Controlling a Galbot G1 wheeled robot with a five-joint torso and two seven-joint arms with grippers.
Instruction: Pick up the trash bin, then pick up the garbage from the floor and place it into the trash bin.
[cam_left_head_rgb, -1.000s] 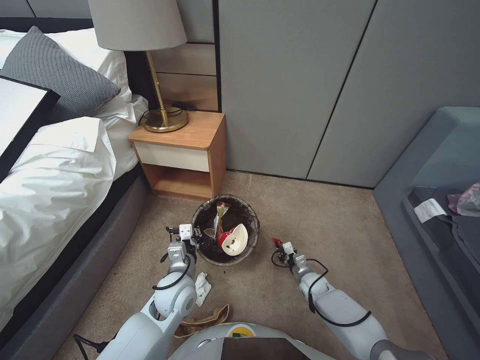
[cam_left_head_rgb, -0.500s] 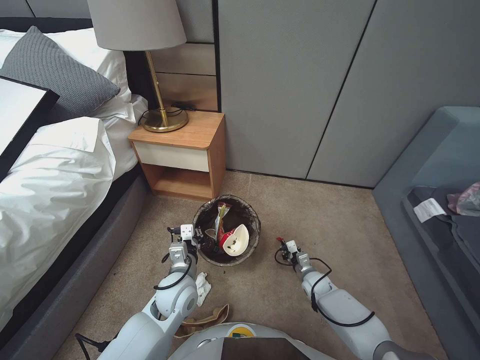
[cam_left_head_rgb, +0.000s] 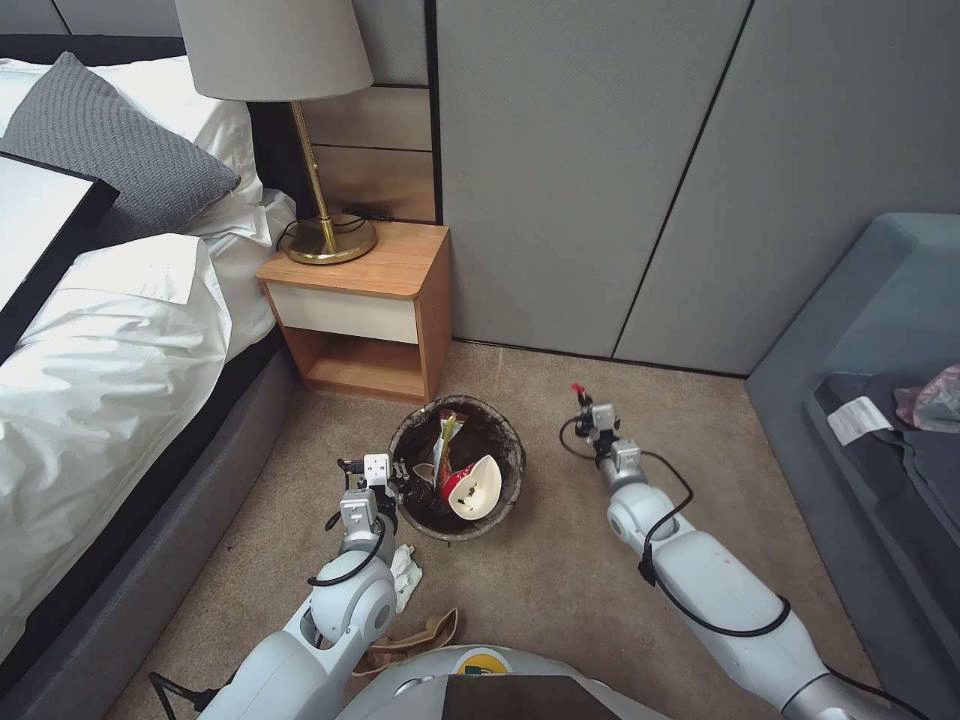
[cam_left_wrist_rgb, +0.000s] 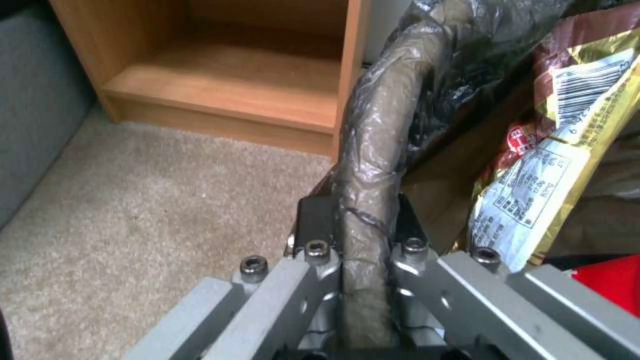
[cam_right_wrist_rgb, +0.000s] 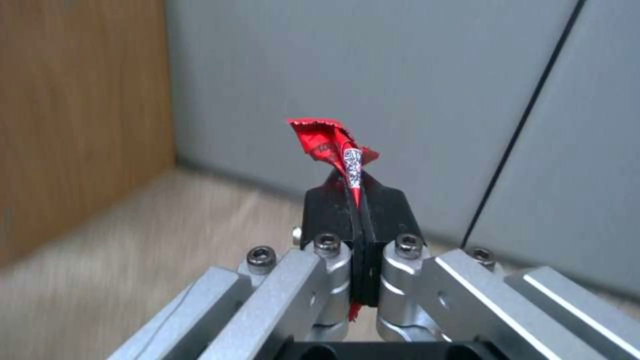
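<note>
Bedroom carpet, trash bin (cam_left_head_rgb: 505, 440) by the nightstand (cam_left_head_rgb: 365, 300): your left gripper (cam_left_wrist_rgb: 360, 225) pinches its rim, right gripper (cam_right_wrist_rgb: 353, 210) pinches a red scrap (cam_right_wrist_rgb: 330, 145) right of it; that thin grip could slip, dropping the scrap outside.

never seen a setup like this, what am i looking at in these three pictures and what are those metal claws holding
This is a wheeled robot with two arms, tidying a bedroom. The wide picture comes from a camera on its head, looking down at the carpet, with a bed and a nightstand beyond. The other two pictures come from cameras on its wrists, each looking along one hand.

The left hand is clamped on the rim of the trash bin; the left wrist view shows its fingers on either side of the bag-wrapped rim. The bin already holds a snack wrapper and a red-and-white paper cup.

The right hand is raised to the right of the bin, pinching a small red wrapper scrap.

On the carpet near the robot's body lie a white scrap and a curled brown piece of litter.
</note>
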